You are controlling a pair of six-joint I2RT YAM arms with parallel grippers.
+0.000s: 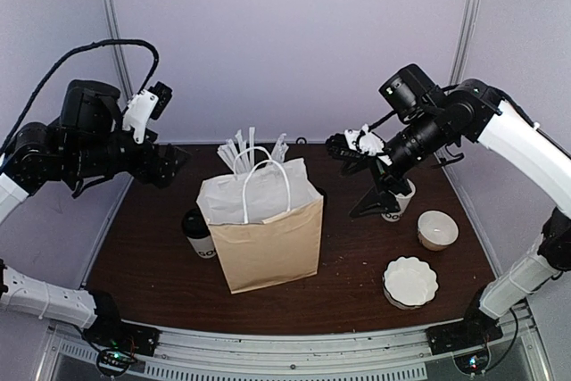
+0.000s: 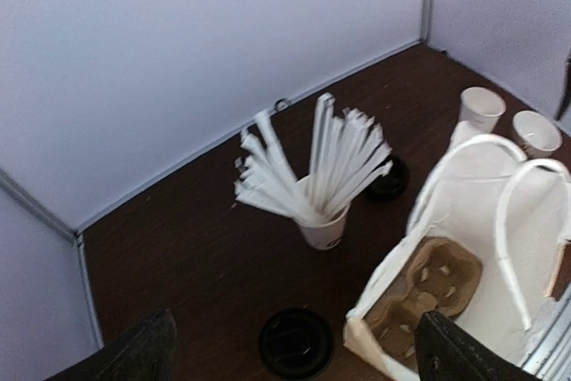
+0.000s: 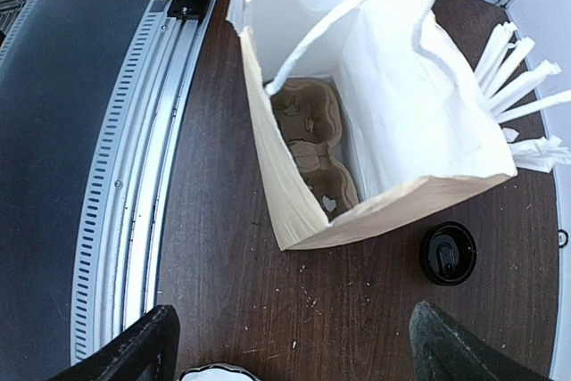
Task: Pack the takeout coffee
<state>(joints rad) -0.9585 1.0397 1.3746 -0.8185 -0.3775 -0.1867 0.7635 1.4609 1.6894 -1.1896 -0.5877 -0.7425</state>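
The takeout coffee (image 1: 199,235), a white cup with a black lid, stands on the table just left of the brown paper bag (image 1: 268,238). From above, the left wrist view shows its lid (image 2: 296,342) beside the bag's corner (image 2: 393,301). My left gripper (image 1: 171,163) hovers up and to the left of it, open and empty (image 2: 294,359). My right gripper (image 1: 368,201) hangs open and empty right of the bag, over bare table (image 3: 290,350). The bag (image 3: 393,86) stands open with a cardboard cup carrier (image 3: 312,144) at its bottom.
A cup of white straws (image 2: 326,220) stands behind the bag. A loose black lid (image 3: 448,253) lies by the bag's far right corner. An unlidded white cup (image 1: 398,202), a bowl (image 1: 437,229) and a fluted white dish (image 1: 410,281) sit on the right.
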